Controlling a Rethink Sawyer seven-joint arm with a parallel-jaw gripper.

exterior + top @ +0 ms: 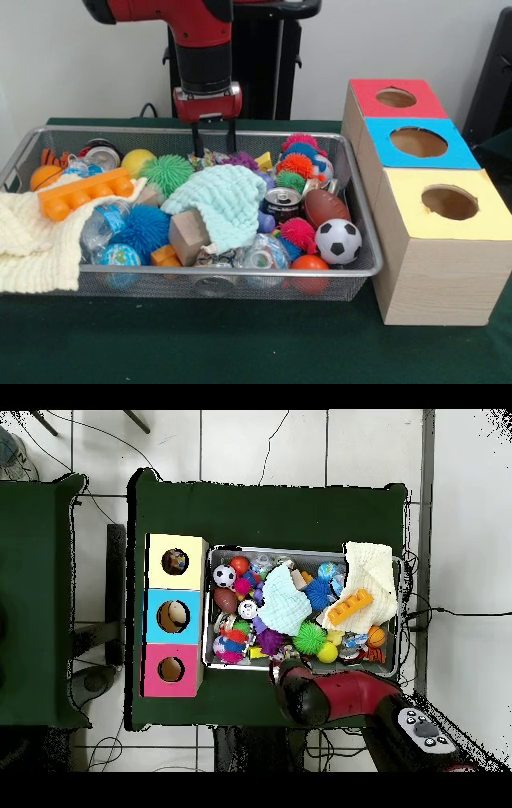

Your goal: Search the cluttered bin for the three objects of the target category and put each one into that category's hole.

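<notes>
The silver wire-mesh bin (364,268) is full of toys and cloths; it also shows in the overhead view (400,562). My gripper (214,150) hangs open and empty just above the bin's far side, its fingertips over a scrap of white fabric with bright patches (210,159). What looks like another printed rag (213,255) lies by the near rim. Any other rag is hidden in the clutter. In the overhead view the gripper (278,667) is at the bin's lower edge. The yellow-topped box's hole (450,202) (175,561) is beside the bin.
A mint knitted cloth (226,204) covers the bin's middle. A cream knitted cloth (32,240) drapes over its left end. An orange brick (84,192), spiky balls, a can (282,204), a football (326,206) and a soccer ball (338,240) crowd the bin. Blue-topped (418,142) and red-topped (396,98) boxes stand behind the yellow one.
</notes>
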